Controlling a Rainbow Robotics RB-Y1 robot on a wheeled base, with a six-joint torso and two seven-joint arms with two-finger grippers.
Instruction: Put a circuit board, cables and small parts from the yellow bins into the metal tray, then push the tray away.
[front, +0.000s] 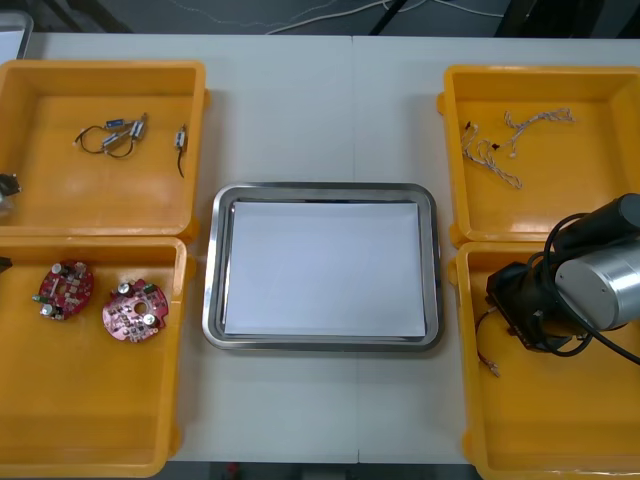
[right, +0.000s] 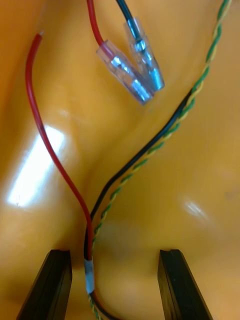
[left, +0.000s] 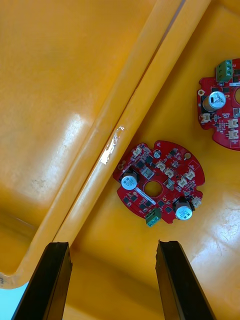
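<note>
1. Near right corner of the surface: your right tool (right: 115, 255) is down inside the near right bin (front: 472, 420), fingers spread wide and gripping nothing. The cable bundle (right: 89, 272) (red, black and green-and-yellow twisted strands joined by a pale sleeve) runs up between the fingers. It sits close beside one of them rather than centred, so I'd judge that closing now would catch it off to one side.
2. Near left corner: a circuit board (front: 66, 290) and a second board (front: 135, 310) lie flat in the near left bin (front: 90, 400), toward its far edge. Your left tool (left: 112, 245) is open too and holds nothing, hovering over the rims where the two left bins meet. One board lies beyond its fingertips, not between them, which reads as waiting.
3. Middle of the surface: the metal tray (front: 320, 188) sits between the bin pairs, white inside, with nothing loaded yet, so the task looks barely begun.
4. Far edge: small metal parts (front: 125, 135) with dark leads rest in the far left bin (front: 60, 190). Pale twisted cables (front: 492, 158) lie in the far right bin (front: 600, 160).
</note>
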